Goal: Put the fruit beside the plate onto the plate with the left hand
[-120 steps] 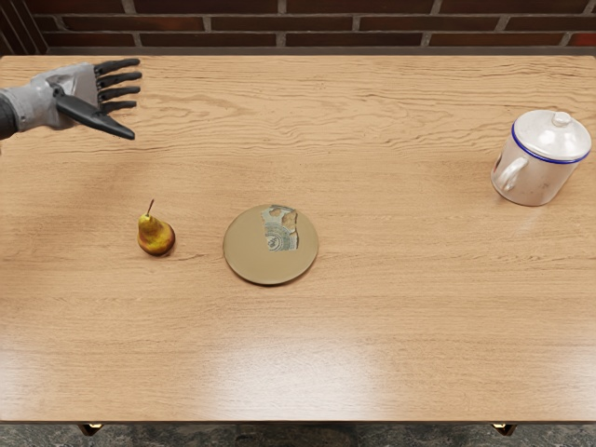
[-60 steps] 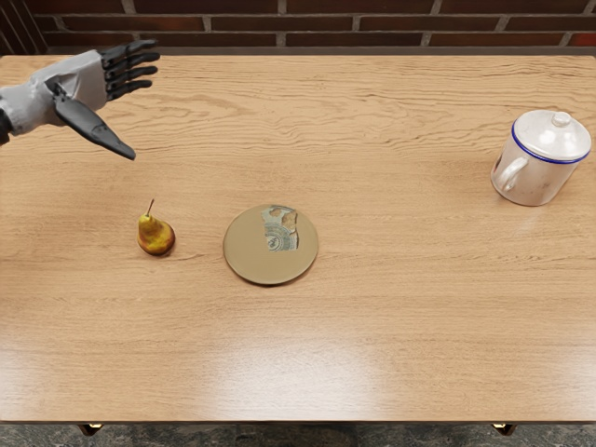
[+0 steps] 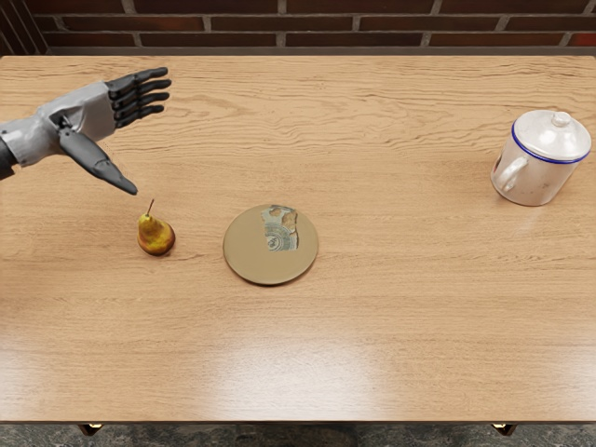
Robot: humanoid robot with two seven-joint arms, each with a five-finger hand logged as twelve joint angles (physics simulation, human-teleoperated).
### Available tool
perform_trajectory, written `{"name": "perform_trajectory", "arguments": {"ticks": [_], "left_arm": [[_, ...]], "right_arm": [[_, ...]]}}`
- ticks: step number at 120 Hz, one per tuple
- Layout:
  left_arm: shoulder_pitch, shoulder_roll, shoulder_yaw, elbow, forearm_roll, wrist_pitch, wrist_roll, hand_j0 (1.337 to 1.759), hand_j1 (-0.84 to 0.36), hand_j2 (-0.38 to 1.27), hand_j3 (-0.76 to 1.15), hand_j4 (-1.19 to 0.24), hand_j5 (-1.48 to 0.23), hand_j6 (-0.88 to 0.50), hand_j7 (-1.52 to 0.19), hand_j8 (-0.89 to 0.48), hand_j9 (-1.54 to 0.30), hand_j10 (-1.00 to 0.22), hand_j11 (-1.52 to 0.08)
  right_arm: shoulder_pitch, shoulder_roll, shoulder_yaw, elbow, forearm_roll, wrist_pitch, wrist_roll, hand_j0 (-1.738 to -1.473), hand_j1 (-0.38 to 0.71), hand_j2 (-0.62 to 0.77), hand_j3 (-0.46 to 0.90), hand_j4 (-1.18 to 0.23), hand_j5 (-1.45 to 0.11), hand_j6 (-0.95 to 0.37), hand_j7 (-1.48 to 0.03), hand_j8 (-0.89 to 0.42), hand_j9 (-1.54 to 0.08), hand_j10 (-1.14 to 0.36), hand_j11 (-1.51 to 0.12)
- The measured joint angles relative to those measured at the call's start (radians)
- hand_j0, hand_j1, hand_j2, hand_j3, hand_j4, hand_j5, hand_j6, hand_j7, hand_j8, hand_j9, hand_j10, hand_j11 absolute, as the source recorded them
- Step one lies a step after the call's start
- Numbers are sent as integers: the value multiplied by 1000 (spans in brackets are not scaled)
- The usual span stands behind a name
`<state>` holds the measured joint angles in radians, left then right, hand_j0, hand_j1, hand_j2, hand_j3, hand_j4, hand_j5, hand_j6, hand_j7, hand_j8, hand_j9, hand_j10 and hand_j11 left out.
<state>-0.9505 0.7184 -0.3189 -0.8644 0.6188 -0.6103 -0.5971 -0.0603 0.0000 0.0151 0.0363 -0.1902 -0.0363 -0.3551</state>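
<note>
Above pear [image 3: 155, 235], left hand [image 3: 101, 116] (fingers spread)

We have a single view, from the head: we look down at a slant on the wooden table [image 3: 372, 354], facing its far edge and the brick wall [image 3: 307, 23] beyond. Near and far edges both show; the left hand [image 3: 98, 107] shows at the far left.

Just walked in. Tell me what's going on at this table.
The robot's left hand hovers with fingers spread above the table, farther back and left of the pear, touching nothing. The pear stands upright beside the plate, on its left and apart from it. The plate carries no fruit yet. A white lidded pot sits far right.
</note>
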Motion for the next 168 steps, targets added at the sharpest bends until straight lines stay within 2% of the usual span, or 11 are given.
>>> {"name": "perform_trajectory", "arguments": {"ticks": [38, 69, 97, 124, 168], "left_arm": [[73, -4, 4, -38, 91, 0, -13, 1658, 327, 8, 0, -23, -27, -24, -27, -23, -27, -22, -26], [94, 16, 4, -40, 112, 0, -14, 1658, 328, 8, 0, -23, -27, -24, -27, -23, -27, -22, -26], [97, 9, 3, -31, 103, 0, -14, 1658, 328, 8, 0, -23, -27, -24, -27, -24, -27, -23, -26], [156, -10, 1, -15, 42, 0, -14, 1658, 327, 8, 0, -23, -27, -24, -27, -23, -27, -22, -26], [179, -27, 8, -12, 18, 0, -14, 1658, 327, 8, 0, -23, -27, -23, -27, -23, -27, -22, -26]], "right_arm": [[0, 0, 0, 0, 0, 4, 1, -1658, -349, 1, 0, -1, 0, -1, 0, -1, 0, -1, 0], [-1, 0, 0, 1, 0, 4, 1, -1658, -349, 1, 0, -1, 0, -1, 0, -1, 0, -1, 0], [0, 0, 0, 1, 0, 4, 1, -1658, -349, 1, 0, -1, 0, -1, 0, -1, 0, -1, 0], [0, 0, 0, 1, 0, 4, 1, -1658, -349, 1, 0, -1, 0, -1, 0, -1, 0, -1, 0], [0, 0, 0, 1, 0, 4, 1, -1658, -349, 1, 0, -1, 0, -1, 0, -1, 0, -1, 0]]}}
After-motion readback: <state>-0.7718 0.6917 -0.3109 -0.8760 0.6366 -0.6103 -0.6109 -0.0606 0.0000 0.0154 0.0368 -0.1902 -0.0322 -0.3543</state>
